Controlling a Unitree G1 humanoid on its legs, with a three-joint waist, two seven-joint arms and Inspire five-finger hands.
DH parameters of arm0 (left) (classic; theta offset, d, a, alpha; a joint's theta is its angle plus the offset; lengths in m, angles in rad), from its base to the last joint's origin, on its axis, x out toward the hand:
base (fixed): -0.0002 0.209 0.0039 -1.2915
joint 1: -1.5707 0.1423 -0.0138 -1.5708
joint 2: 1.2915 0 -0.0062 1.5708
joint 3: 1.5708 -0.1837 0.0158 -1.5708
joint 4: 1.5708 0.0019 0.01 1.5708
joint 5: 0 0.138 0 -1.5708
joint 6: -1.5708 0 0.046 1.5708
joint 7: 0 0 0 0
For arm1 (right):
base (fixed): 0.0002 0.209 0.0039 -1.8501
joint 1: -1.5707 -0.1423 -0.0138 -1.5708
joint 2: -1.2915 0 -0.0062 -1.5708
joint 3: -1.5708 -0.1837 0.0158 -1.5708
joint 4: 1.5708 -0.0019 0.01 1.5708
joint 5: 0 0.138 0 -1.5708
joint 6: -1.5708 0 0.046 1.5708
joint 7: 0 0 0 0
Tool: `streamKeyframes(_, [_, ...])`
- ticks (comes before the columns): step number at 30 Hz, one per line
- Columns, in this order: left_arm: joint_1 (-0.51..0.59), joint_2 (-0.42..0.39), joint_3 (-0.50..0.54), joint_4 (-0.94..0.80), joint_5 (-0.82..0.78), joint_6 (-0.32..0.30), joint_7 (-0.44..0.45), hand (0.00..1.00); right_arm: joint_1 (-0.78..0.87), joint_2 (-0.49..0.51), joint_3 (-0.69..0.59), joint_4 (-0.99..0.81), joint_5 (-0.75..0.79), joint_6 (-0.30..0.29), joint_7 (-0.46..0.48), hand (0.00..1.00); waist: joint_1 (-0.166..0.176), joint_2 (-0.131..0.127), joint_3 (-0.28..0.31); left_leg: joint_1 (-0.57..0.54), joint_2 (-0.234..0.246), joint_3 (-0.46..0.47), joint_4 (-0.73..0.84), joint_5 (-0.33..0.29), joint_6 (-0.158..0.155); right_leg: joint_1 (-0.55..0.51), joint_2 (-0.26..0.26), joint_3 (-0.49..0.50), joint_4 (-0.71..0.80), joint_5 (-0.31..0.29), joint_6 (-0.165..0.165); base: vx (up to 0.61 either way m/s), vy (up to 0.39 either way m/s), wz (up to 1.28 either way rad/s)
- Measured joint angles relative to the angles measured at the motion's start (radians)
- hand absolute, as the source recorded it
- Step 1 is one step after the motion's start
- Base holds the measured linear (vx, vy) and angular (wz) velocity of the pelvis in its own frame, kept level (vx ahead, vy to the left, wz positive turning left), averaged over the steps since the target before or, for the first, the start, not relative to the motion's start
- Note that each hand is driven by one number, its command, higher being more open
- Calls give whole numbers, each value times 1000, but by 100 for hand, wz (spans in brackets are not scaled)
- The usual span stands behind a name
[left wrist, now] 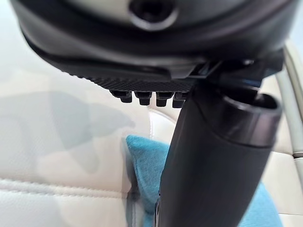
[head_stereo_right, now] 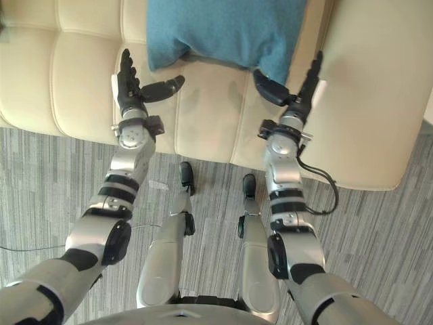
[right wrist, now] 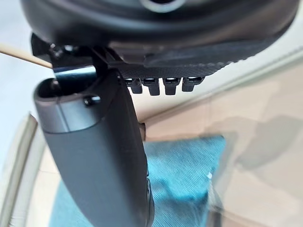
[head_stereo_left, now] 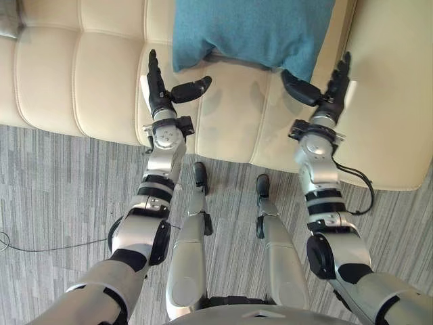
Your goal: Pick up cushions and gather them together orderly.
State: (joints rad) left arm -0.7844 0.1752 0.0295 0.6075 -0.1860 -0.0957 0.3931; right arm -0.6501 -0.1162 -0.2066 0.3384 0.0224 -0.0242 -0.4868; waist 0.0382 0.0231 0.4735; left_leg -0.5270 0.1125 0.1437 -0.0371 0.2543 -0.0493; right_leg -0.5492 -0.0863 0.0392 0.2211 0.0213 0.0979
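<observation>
Teal cushion point(head_stereo_left: 254, 30) lay on sofa point(head_stereo_left: 81, 74). My left hand point(head_stereo_left: 159, 91) and right hand point(head_stereo_left: 331, 91) flanked its near corners, fingers straight, thumbs spread wide, clamped on nothing.

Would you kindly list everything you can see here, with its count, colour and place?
cushion: one, teal, lying on the sofa seat between the two hands
sofa: one, cream, tufted, across the far part of the view
grey item: one, at the sofa's far left edge; too little shows to name it
floor: one, grey striped carpet, in front of the sofa
left hand: one, dark, open, over the seat by the cushion's near left corner
right hand: one, dark, open, by the cushion's near right corner
</observation>
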Motion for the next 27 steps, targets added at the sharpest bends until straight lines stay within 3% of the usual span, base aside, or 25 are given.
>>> streamKeyframes(4, [162,4,26,-153,-3,-37,-31,100,175,-27,-40,-161,11,-42,55,100,4,-1,-5,69,3,-15,-3,-8,-10,72,2,-14,8,-23,-5,102,-83,10])
streamKeyframes(7, [494,-111,34,-291,-51,-68,-81,100,481,25,6,-278,19,-90,149,100,7,-7,-104,147,3,-30,-11,-33,-23,156,0,-43,11,-64,-13,154,-107,17])
streamKeyframes(14, [855,-204,26,-265,-90,-66,-190,100,787,132,105,-206,29,-107,316,100,10,-30,-224,279,4,-38,-11,-82,-37,295,0,-60,5,-117,-22,102,-53,8])
streamKeyframes(21, [917,-205,59,23,-76,-43,-265,100,858,150,101,183,28,-94,367,100,10,-28,-353,400,6,-28,-31,-106,-47,421,1,-64,-41,-130,-24,39,-5,-2])
streamKeyframes(27, [914,-174,137,265,32,-15,-295,100,829,140,-26,506,17,-59,386,100,8,-32,-416,467,1,-17,-50,-120,-49,500,8,-58,-96,-124,-18,21,5,-4])
